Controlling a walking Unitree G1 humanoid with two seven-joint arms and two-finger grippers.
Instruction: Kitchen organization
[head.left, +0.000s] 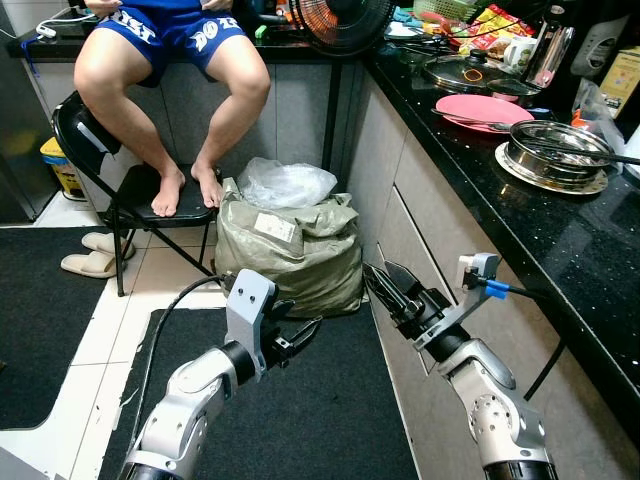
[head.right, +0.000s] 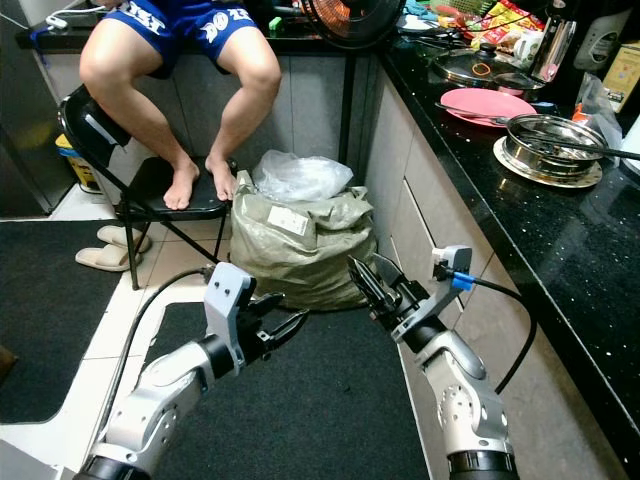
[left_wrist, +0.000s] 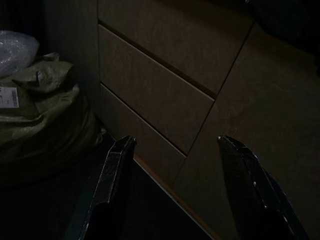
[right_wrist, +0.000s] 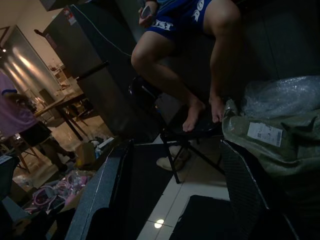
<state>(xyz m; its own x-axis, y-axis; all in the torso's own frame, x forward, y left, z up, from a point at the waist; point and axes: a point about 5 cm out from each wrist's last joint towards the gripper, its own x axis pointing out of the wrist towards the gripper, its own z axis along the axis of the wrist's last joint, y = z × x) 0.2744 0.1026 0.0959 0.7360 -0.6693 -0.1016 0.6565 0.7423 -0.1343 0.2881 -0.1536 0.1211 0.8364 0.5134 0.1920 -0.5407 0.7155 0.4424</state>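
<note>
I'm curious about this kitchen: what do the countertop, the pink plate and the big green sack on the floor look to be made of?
The countertop looks like polished black stone, glossy with pale flecks. The pink plate seems plastic: flat, matte, evenly coloured. The green sack looks like thin plastic mailing wrap, crinkled and bearing a printed label.

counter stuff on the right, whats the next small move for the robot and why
Probably turn right and raise the right gripper toward the black counter. Both grippers hang open and empty, low beside the cabinet drawers, the left gripper over the dark mat, while the pink plate and steel pot sit up on the counter, above and beyond them.
</note>
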